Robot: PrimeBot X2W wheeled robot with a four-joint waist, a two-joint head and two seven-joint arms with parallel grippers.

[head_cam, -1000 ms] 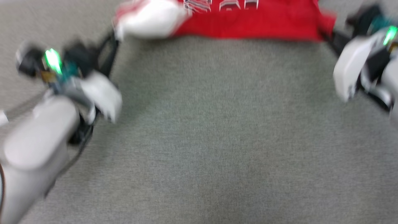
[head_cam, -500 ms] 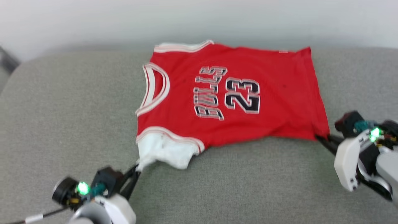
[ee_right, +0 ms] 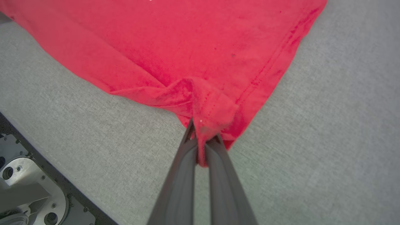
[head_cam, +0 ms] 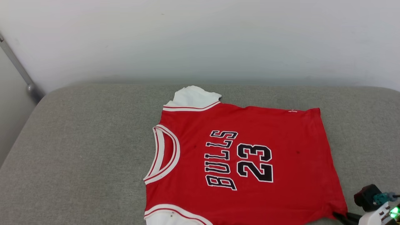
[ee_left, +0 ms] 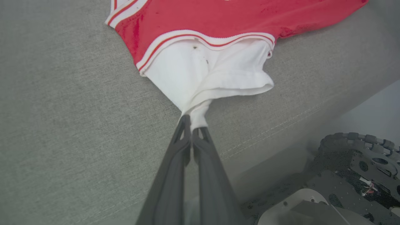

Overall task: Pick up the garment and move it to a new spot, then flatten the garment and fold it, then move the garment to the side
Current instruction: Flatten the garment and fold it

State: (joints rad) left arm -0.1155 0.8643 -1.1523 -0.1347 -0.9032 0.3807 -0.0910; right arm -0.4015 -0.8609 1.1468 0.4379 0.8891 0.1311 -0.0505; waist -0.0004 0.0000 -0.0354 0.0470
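Grey woven upholstery (head_cam: 78,140) is stretched over a padded seat, with a pale wall (head_cam: 200,40) behind it. On this seat the garment (head_cam: 243,156) is laid face up, its neck turned towards the robot's left and its hem towards the right, close to the seat's front edge. The red body is spread nearly flat. One white sleeve (head_cam: 193,95) shows past the far shoulder trim.

The near white sleeve (ee_left: 212,72) is drawn out to a point, where it is pinched by the left tool (ee_left: 191,123), fingers pressed together on the cloth. The near hem corner (ee_right: 209,109) is bunched into a small fold and is clamped in the same way by the right tool (ee_right: 201,140).

Flattening is judged to be the step in hand. It would be done well if equal tension were kept between the two tools, with the cloth pulled gently apart and low over the seat, so that the ridge along the near edge (plain in the right wrist view) is drawn out. Release is best left until both corners lie on the upholstery. The pull should be kept short, since the seat's front seam and the robot's wheeled base (ee_left: 343,175) below it are close by.
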